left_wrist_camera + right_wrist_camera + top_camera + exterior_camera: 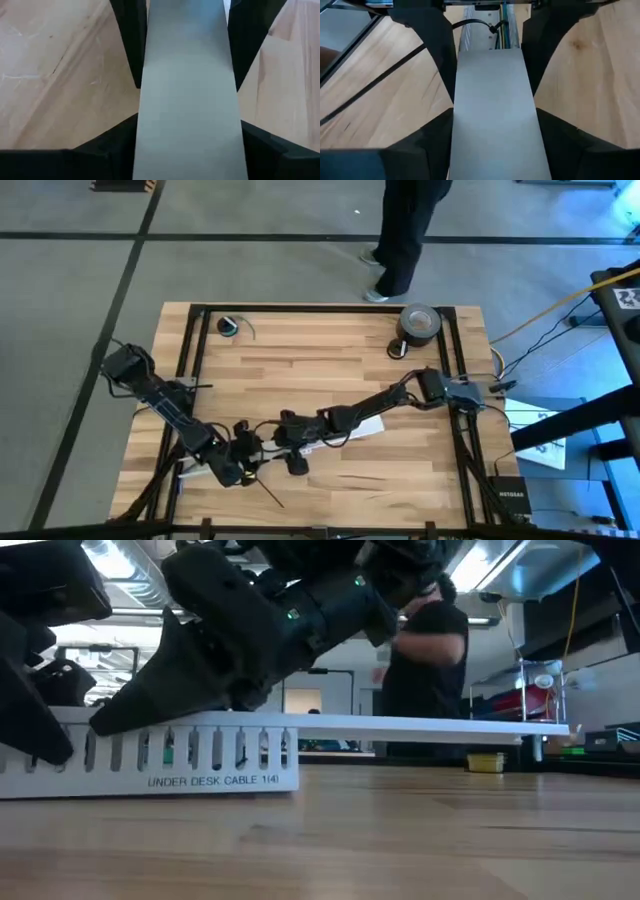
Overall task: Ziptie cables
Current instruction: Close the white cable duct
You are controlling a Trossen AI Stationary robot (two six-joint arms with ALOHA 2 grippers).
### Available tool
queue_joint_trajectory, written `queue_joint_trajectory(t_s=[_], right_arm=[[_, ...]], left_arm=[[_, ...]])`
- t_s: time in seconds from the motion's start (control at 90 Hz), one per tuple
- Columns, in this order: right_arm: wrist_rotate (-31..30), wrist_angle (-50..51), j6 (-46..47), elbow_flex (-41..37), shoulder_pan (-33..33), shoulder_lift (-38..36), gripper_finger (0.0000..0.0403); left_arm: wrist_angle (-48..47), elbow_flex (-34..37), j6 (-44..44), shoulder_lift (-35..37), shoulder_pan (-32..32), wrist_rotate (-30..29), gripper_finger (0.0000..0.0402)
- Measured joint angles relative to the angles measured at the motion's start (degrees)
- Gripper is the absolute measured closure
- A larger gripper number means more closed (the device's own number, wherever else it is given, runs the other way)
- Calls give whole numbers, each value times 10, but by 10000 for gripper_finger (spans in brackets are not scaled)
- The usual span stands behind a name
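Observation:
A long white cover strip (430,724) lies over a white slotted cable tray (200,755) near the table's front left. Both grippers are shut on it: my left gripper (238,465) at its left part, my right gripper (287,437) just right of that. The right wrist view shows the cables (504,25), thin grey-green wires, lying in the tray's channel beyond the strip's end, with a black loop (472,22) beside them. The ziptie (266,491), a thin black strip, is looped at the cables, its tail sticking out over the wood toward the front edge, and shows again as the ziptie (375,82) in that view. My left gripper has the white strip's two long edges (145,75) pinched between its two fingers. The fingers (127,45) stand one on each side, slanting down from the table's left, and the strip runs on between them. My right gripper pinches the strip's long edges (457,85) the same way, near the strip's end. Its fingers (430,40) come slanting down from the table's right, and the strip lies level over the tray.
A dark roll of tape (418,322) and a small ring (397,348) sit at the far right, a small black coil (228,326) at the far left. A person (405,235) stands beyond the far edge. Bare wood lies in the table's middle and front right.

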State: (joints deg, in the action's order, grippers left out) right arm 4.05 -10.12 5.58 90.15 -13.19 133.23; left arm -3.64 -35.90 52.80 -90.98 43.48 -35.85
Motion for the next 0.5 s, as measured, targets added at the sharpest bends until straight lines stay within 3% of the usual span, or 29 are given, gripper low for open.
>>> queue_joint_trajectory(t_s=[0.5], right_arm=[[-6, 42, -11, 8, 2, 1, 90]], left_arm=[[1, 0, -13, -1, -6, 9, 163]])
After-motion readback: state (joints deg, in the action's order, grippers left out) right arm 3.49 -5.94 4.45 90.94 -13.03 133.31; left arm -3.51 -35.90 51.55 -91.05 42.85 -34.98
